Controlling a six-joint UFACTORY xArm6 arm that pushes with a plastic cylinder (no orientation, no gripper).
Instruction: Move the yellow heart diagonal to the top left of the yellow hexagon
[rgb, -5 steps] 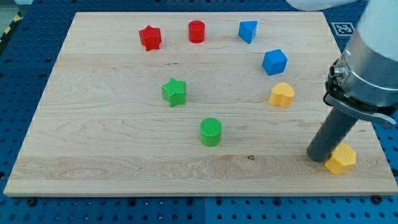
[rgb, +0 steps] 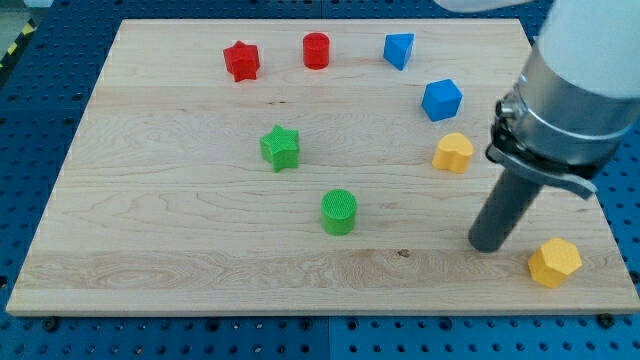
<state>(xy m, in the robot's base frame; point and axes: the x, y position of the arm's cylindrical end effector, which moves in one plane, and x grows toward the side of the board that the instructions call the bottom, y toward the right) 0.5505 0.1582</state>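
The yellow heart (rgb: 453, 152) lies on the wooden board (rgb: 180, 230) at the view's right. The yellow hexagon (rgb: 554, 263) lies near the board's bottom right corner. My tip (rgb: 487, 244) rests on the board between them, left of the hexagon with a gap, and below and a little right of the heart. It touches neither block.
A blue cube (rgb: 441, 99) sits just above the heart, a blue triangular block (rgb: 398, 49) further up. A red cylinder (rgb: 316, 50) and red star (rgb: 241, 60) are at the top. A green star (rgb: 280, 147) and green cylinder (rgb: 339, 212) are mid-board.
My tip has moved left and slightly up, away from the yellow hexagon it was touching. The hexagon now shows fully. No other block has moved.
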